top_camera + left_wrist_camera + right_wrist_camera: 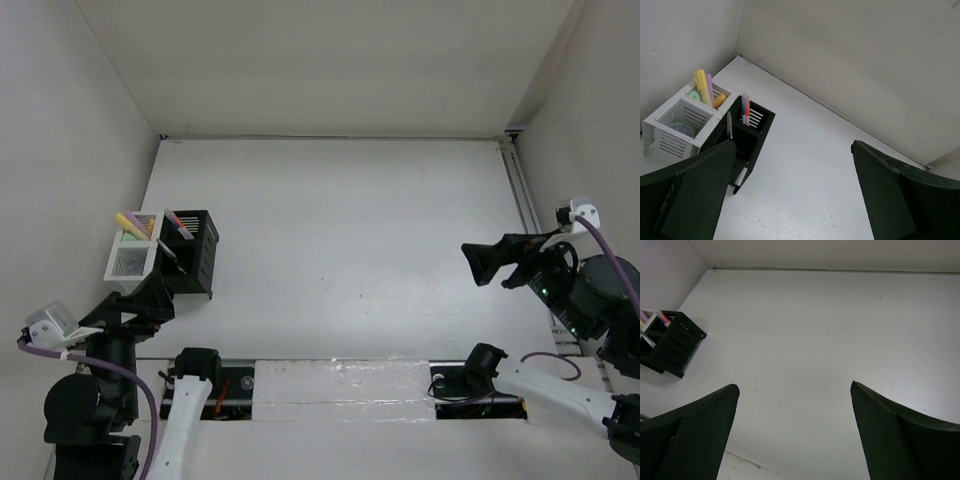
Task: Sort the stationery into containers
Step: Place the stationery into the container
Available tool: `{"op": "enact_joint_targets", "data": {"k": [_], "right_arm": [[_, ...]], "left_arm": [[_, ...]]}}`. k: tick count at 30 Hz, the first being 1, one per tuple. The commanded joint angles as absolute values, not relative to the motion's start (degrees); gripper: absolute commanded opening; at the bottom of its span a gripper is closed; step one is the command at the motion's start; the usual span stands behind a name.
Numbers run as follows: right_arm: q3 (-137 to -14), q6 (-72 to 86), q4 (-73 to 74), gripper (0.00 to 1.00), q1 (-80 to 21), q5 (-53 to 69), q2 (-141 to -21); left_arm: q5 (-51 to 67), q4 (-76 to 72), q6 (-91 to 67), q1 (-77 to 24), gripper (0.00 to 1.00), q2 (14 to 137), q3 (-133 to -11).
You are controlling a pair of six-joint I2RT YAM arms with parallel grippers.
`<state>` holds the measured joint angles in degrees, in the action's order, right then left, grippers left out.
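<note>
While the left hand and right hand gape wide, neither holds anything
Highlighters stand in the white organiser, pens in the black holder just beside it, left on the worktop

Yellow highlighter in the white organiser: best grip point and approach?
Take the yellow highlighter by its upper end, which sticks out above the white organiser rim. Come from above along its lean; the walls block its lower body.

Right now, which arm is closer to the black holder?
Left. The left end effector is just in front of the holder; the right end effector is far away.
</note>
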<state>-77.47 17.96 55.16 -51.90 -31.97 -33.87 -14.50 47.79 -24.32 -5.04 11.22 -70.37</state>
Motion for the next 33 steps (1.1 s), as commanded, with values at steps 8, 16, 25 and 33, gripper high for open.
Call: {"op": "enact_joint_targets", "data": {"k": [8, 16, 25, 33], "right_arm": [[-78.84, 18.81, 57.48, 0.99, -52.47, -30.23, -31.64], [-78.93, 18.28, 56.16, 0.99, -52.47, -31.28, -29.80], [-77.88, 17.23, 54.50, 0.99, -52.47, -32.34, -29.79], [-77.87, 17.23, 53.26, 0.99, -52.47, -32.87, -30.32]], "left_arm": [[-17.76, 46.67, -26.89, -5.71, 1.00, 8.96, -68.12], [-19.16, 47.81, -27.95, -5.71, 1.00, 9.49, -70.58], [-19.78, 47.81, -28.48, -5.71, 1.00, 9.49, -70.05], [-20.92, 47.81, -28.48, -5.71, 1.00, 10.02, -70.58]]}}
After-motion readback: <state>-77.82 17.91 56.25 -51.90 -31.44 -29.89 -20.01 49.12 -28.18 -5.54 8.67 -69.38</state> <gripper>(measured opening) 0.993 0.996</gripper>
